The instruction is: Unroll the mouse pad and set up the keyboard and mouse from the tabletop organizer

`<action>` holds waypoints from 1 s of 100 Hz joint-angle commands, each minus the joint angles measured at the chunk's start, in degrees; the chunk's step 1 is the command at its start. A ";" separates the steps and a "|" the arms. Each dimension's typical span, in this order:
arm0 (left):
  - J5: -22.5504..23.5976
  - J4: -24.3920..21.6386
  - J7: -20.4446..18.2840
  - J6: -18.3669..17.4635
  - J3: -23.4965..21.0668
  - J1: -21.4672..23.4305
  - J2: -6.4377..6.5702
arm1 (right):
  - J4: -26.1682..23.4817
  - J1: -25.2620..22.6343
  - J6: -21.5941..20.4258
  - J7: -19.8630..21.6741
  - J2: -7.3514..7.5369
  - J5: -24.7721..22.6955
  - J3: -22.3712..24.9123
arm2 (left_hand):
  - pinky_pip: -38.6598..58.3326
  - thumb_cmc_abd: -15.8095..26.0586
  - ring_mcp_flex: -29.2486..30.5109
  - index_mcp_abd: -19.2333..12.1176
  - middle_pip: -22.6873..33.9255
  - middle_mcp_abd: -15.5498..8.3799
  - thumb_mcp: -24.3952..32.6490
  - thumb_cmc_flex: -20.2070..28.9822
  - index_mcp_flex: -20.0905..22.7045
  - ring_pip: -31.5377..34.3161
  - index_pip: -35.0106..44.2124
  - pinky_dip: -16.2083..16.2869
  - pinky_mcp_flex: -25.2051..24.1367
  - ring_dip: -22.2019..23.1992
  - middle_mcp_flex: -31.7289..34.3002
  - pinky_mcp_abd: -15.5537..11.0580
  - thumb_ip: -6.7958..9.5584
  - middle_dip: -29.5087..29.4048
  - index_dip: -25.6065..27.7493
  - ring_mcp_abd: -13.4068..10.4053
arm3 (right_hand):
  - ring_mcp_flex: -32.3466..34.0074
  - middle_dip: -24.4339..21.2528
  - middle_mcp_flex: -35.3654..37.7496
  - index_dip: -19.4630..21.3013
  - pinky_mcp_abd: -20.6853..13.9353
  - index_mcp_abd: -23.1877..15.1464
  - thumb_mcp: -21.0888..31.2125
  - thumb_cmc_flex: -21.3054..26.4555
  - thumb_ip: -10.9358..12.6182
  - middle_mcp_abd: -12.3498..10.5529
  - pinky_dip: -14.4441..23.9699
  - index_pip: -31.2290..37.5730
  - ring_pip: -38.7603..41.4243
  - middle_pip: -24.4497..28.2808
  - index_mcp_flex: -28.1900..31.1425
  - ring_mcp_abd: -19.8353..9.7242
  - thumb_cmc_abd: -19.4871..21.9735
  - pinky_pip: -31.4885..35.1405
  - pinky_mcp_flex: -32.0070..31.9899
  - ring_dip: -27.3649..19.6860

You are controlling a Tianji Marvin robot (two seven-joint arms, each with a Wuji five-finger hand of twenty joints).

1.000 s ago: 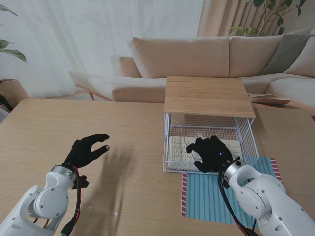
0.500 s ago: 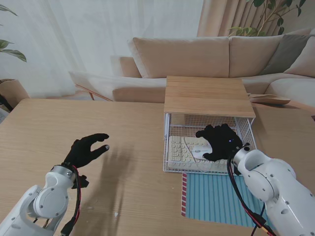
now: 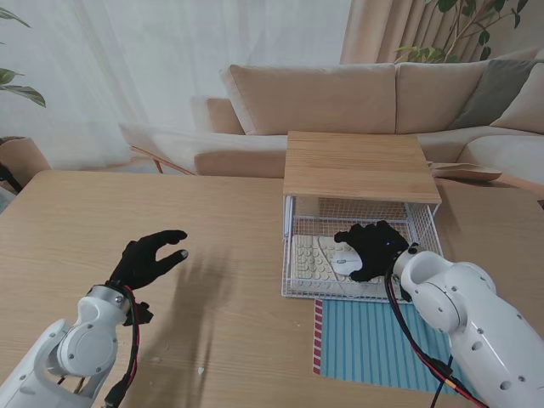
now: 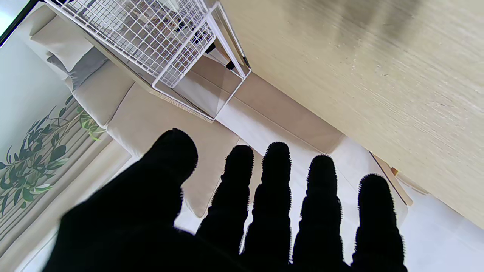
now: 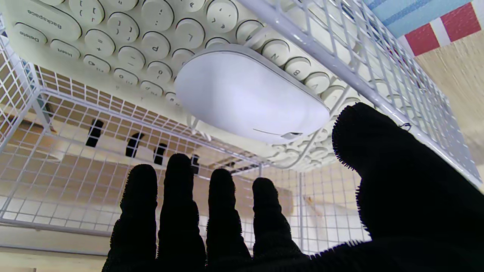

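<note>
our black-gloved right hand (image 3: 372,248) hovers fingers spread, gripping nothing, over the white oval mouse (image 5: 249,94) atop the cream round-keyed keyboard (image 3: 313,258) in the white wire organizer (image 3: 299,223), poised to grasp, while our left hand (image 3: 149,257), at nine o'clock, waits open.

Glossy mouse (image 5: 245,94) — wire organizer (image 3: 429,234).

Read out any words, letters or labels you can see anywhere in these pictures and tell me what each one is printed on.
"Backspace": a wide key on the keyboard, right wrist view.
"Delete": the key beside it.
"Insert": a small key nearby, faint, likely reading.
"P", "L", "N", "B", "V": round letter keys next to the mouse.
Brackets and punctuation marks: other round keys.
Mouse: no lettering visible.
Stand view: key legends too small to read.
Left wrist view: no text.
</note>
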 commanded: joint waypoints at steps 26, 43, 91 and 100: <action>-0.26 0.23 -0.55 0.32 -0.08 -0.19 -0.29 | 2.75 3.30 -0.66 3.39 0.24 -0.45 -2.25 | -1.54 0.30 -1.94 0.19 -0.70 1.31 -0.42 0.25 -1.62 -0.64 -0.59 -0.29 -1.06 0.78 -1.03 1.14 1.93 -0.59 -0.44 0.10 | -0.63 -0.01 -1.73 1.33 -0.48 1.44 1.22 -0.75 0.84 -1.01 -0.64 -1.23 0.05 0.05 -0.43 -0.69 -2.91 -1.47 0.05 -0.18; -0.30 0.40 -0.53 0.38 -0.05 -0.31 -0.30 | 3.98 4.56 -0.54 4.49 0.40 -0.15 -3.40 | -1.56 0.21 -1.92 0.21 -0.72 1.37 -0.38 0.30 -1.58 -0.65 -0.58 -0.29 -1.09 0.77 -1.03 1.12 1.93 -0.60 -0.44 0.10 | -0.60 -0.03 -1.73 1.68 -0.55 1.50 1.42 -0.91 0.74 -1.02 -0.71 -1.28 0.09 0.07 -0.34 -0.66 -3.00 -1.40 -0.02 -0.17; -0.45 0.70 -0.58 0.69 0.09 -0.56 -0.32 | 6.66 6.96 0.95 6.06 0.66 -0.25 -7.01 | -1.62 0.16 -2.00 0.31 -0.73 1.33 -0.36 0.29 -1.62 -0.69 -0.66 -0.29 -1.14 0.78 -1.10 1.12 1.90 -0.60 -0.48 0.09 | -0.42 -0.29 -1.69 2.49 -0.03 0.57 0.68 -1.26 0.69 -0.65 -0.97 -1.70 0.04 -0.46 -0.67 0.08 -2.55 -1.31 0.13 -0.22; -0.46 0.77 -0.54 0.65 0.09 -0.60 -0.33 | 7.18 7.30 1.26 6.35 0.71 -0.11 -7.54 | -1.63 0.22 -1.98 0.32 -0.73 1.38 -0.35 0.28 -1.68 -0.68 -0.68 -0.30 -1.14 0.78 -1.13 1.12 1.90 -0.60 -0.49 0.13 | -0.26 -0.23 -1.72 2.59 0.11 0.87 0.93 -0.95 0.78 -0.58 -1.05 -1.83 0.10 -0.34 -0.77 0.11 -2.67 -1.27 0.24 -0.20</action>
